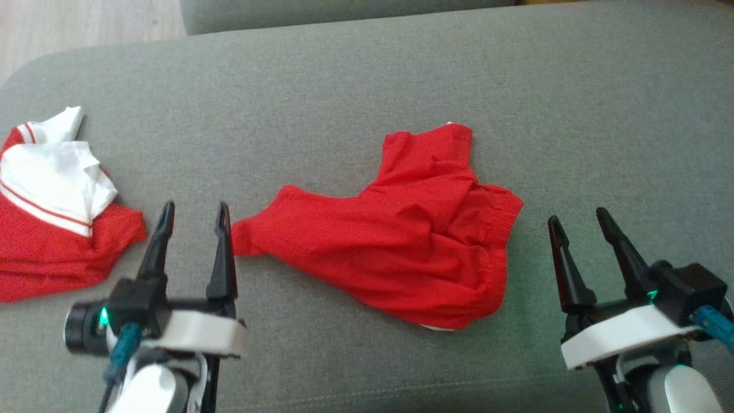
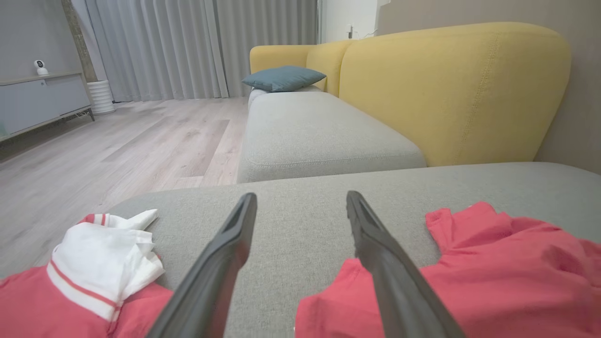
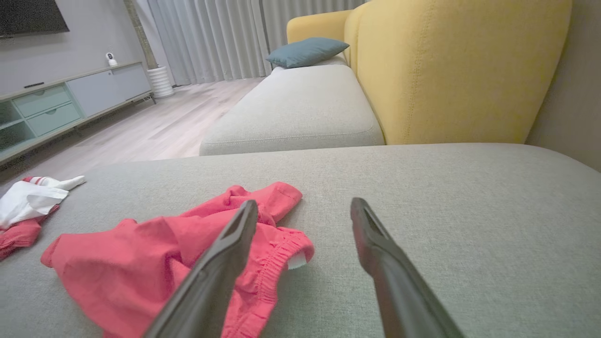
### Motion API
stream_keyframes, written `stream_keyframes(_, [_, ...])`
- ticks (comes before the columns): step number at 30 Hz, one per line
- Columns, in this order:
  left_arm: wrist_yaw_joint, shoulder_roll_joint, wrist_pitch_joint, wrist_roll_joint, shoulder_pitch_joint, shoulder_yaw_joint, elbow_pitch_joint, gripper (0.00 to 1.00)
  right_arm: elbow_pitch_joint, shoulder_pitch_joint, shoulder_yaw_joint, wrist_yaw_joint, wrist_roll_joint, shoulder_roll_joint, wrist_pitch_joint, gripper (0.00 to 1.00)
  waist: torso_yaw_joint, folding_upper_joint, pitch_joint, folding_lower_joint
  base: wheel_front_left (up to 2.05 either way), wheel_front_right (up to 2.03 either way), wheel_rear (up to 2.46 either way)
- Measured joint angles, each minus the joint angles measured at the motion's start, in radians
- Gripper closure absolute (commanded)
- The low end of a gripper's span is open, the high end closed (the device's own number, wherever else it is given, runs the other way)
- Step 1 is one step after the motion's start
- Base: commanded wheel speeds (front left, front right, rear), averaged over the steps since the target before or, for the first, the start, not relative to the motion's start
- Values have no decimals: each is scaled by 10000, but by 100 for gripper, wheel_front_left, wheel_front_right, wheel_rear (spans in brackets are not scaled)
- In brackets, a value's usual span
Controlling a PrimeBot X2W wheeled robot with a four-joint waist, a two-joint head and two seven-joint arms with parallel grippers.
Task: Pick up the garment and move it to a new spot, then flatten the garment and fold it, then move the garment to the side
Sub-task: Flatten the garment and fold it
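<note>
The garment (image 1: 401, 241) is a pair of red shorts lying crumpled in the middle of the grey cushion (image 1: 355, 80), its elastic waistband to the right. In the wrist views the garment (image 2: 469, 272) (image 3: 155, 267) lies low beside the fingers. My left gripper (image 1: 195, 211) stands open just left of the garment's left corner, with nothing in its grip. In its own view the left gripper (image 2: 300, 197) shows cushion and the garment's left corner low in the gap. My right gripper (image 1: 579, 217) is open to the right of the waistband, holding nothing. From the right wrist, the right gripper (image 3: 303, 206) has its left finger over the waistband.
A second red and white garment (image 1: 51, 212) lies bunched at the cushion's left edge, also seen as the red and white garment (image 2: 94, 277) (image 3: 28, 202). Beyond the cushion are another grey seat (image 2: 319, 131), a yellow backrest (image 2: 450, 89), a blue pillow (image 2: 284, 77) and wooden floor (image 2: 117, 141).
</note>
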Motion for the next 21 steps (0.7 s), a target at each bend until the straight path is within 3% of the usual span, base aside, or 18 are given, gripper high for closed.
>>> stream_keyframes(15, [-71, -79, -2, 134, 593, 276, -82, 0, -82, 122, 163, 0, 0, 4, 115, 0, 82, 0, -85, 0, 0, 0, 0])
stream_keyframes(21, [-167, -169, -2, 174, 593, 290, -63, 0, 142, 129, 719, 0, 4, -198, 997, 0, 135, 0, -47, 0, 0, 0, 0])
